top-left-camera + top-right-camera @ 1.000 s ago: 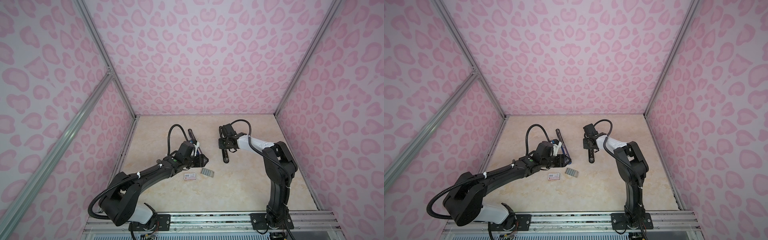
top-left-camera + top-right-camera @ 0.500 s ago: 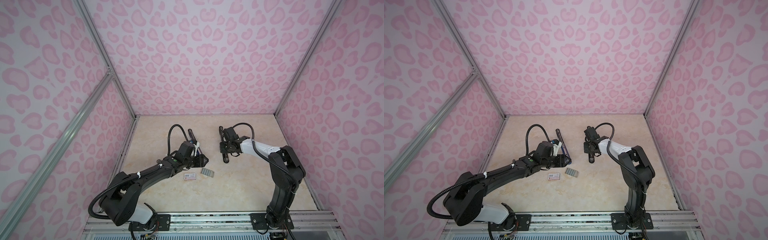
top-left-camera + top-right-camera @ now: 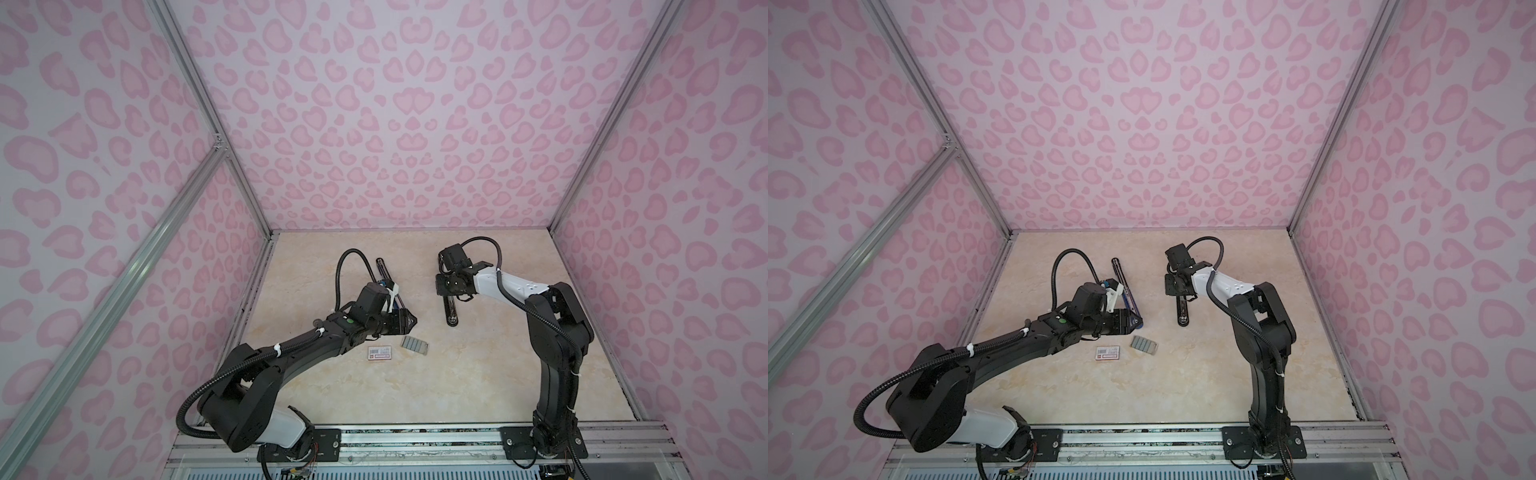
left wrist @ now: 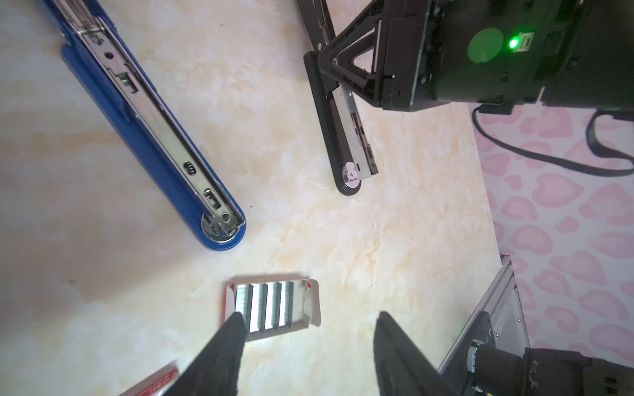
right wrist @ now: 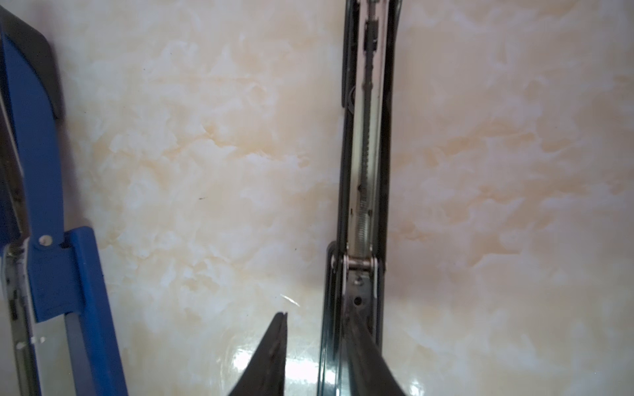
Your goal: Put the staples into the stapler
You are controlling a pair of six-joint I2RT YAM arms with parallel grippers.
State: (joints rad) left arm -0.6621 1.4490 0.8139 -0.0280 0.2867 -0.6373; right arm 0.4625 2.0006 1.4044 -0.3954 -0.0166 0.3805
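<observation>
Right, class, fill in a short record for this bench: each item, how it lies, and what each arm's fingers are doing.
table: cream marbled top
blue stapler: opened out, metal magazine facing up, on the left
black stapler: opened out, on the right
staples: silvery strips side by side in an open card tray
box sleeve: white and red, barcoded, beside the tray
left fingers: apart, at the tray, holding nothing
right fingers: apart, near the black stapler's hinge, one over its magazine
</observation>
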